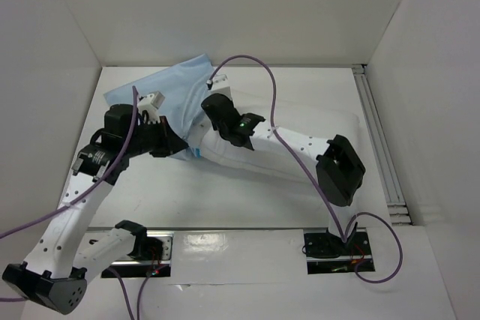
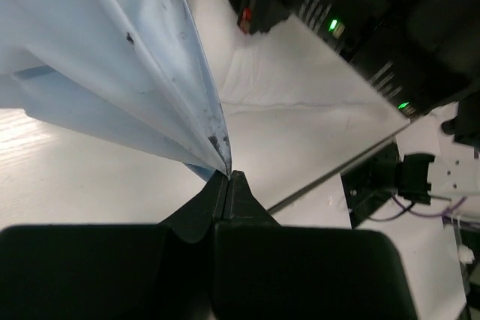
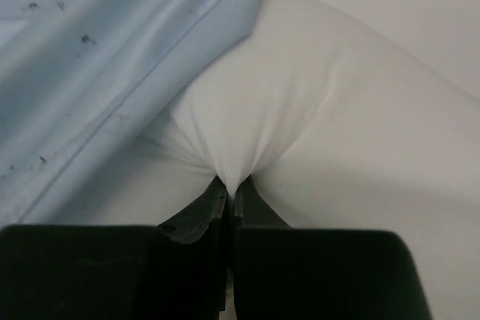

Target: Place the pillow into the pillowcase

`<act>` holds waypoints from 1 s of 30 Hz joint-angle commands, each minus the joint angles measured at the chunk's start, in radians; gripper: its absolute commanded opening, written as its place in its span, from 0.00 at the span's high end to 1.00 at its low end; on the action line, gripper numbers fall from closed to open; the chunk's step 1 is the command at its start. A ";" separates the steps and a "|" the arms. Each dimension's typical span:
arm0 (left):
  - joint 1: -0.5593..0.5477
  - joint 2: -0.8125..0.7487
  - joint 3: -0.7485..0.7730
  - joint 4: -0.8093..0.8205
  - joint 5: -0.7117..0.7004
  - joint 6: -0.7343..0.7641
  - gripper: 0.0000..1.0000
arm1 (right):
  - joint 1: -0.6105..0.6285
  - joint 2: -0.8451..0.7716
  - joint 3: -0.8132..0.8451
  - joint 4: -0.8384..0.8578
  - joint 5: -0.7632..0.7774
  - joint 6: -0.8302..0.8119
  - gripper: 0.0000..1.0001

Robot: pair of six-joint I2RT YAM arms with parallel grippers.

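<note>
The white pillow lies across the table's middle, its left end under the pale blue pillowcase at the back left. My left gripper is shut on the pillowcase's edge and holds it lifted and taut; in the left wrist view the gripper pinches the cloth's tip. My right gripper is shut on a pinch of the pillow's fabric beside the pillowcase's opening; in the right wrist view the gripper shows the bunched white cloth between its jaws.
White walls close in the table on three sides. A rail runs along the right edge. Purple cables loop over the pillow and the left arm. The arm bases sit on a dark strip at the near edge.
</note>
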 commanded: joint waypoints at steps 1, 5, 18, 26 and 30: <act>-0.001 0.001 -0.046 0.020 0.154 0.026 1.00 | -0.026 -0.026 0.088 -0.018 0.040 0.013 1.00; -0.011 0.021 -0.117 -0.005 0.186 0.035 1.00 | -0.026 -0.078 0.188 -0.018 0.020 0.045 1.00; -0.042 0.120 0.166 -0.126 -0.045 0.045 0.18 | -0.026 -0.192 -0.141 0.116 -0.187 0.197 0.96; -0.033 0.343 0.412 -0.105 -0.156 0.035 0.34 | -0.026 -0.400 -0.121 -0.087 -0.097 0.154 0.12; -0.033 0.524 0.525 -0.096 -0.281 0.035 0.23 | -0.098 -0.502 -0.130 -0.222 0.013 0.154 0.03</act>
